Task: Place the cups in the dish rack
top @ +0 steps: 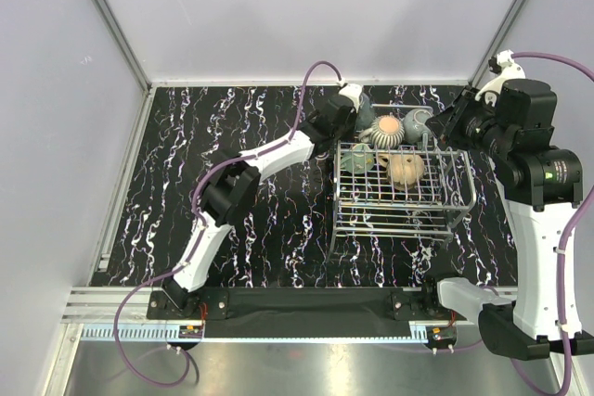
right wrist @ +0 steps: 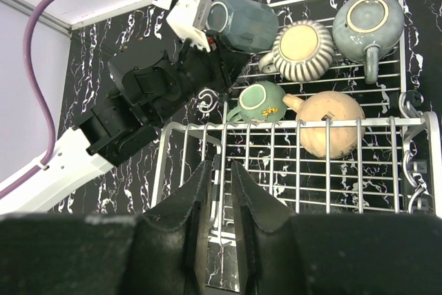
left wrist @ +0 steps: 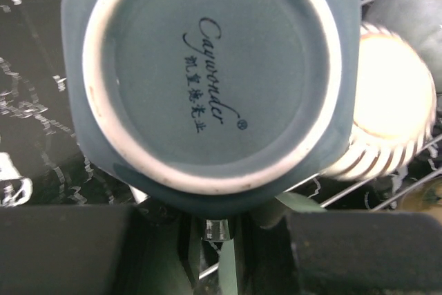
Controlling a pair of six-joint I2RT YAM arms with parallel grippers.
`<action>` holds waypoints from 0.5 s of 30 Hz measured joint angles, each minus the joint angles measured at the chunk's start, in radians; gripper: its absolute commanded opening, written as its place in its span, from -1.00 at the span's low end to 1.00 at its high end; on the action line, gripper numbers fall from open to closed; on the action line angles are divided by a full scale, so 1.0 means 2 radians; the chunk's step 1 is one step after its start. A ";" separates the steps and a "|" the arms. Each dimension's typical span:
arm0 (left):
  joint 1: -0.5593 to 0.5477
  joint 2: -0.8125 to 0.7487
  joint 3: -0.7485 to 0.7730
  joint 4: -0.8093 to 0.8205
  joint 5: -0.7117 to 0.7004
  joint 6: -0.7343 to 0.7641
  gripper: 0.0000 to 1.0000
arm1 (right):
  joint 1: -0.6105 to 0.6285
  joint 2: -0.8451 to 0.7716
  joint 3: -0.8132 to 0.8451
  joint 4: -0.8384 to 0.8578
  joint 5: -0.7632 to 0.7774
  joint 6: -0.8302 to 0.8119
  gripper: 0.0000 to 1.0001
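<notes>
The silver wire dish rack [top: 459, 194] stands right of centre. In it sit a cream striped cup [top: 388, 132], a grey-green cup [top: 418, 124], a teal-green cup [top: 355, 161] and a tan cup [top: 406, 169]. My left gripper [top: 345, 110] is shut on the dark teal cup [top: 363, 116] and holds it at the rack's far left corner, beside the striped cup. In the left wrist view the cup's base [left wrist: 207, 74] fills the frame above the gripper [left wrist: 221, 229]. My right gripper [right wrist: 219, 167] hovers above the rack [right wrist: 276, 124], its jaws nearly together and empty.
The black marbled tabletop [top: 232, 118] has a metal rail along its near edge [top: 278, 308]. White walls enclose the back and sides. My right arm [top: 534, 164] stands tall just right of the rack. The left arm [right wrist: 131, 108] reaches in from the rack's left.
</notes>
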 measured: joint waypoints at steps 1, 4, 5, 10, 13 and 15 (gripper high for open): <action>0.000 0.003 0.004 0.000 0.003 -0.001 -1.00 | 0.000 0.000 0.000 0.001 0.000 0.000 -0.52; -0.003 0.006 0.006 -0.005 0.011 -0.007 -1.00 | 0.000 -0.001 -0.002 0.002 -0.001 0.002 -0.53; -0.004 0.007 0.006 -0.009 0.013 -0.011 -1.00 | 0.000 -0.002 -0.004 0.004 -0.003 0.002 -0.53; -0.010 0.008 0.006 -0.021 0.021 -0.022 -1.00 | 0.000 -0.002 -0.006 0.004 -0.004 0.003 -0.53; -0.010 0.008 0.006 -0.025 0.021 -0.022 -1.00 | 0.000 -0.003 -0.008 0.005 -0.004 0.004 -0.53; -0.010 0.008 0.006 -0.027 0.021 -0.022 -1.00 | 0.000 -0.002 -0.009 0.004 -0.004 0.004 -0.53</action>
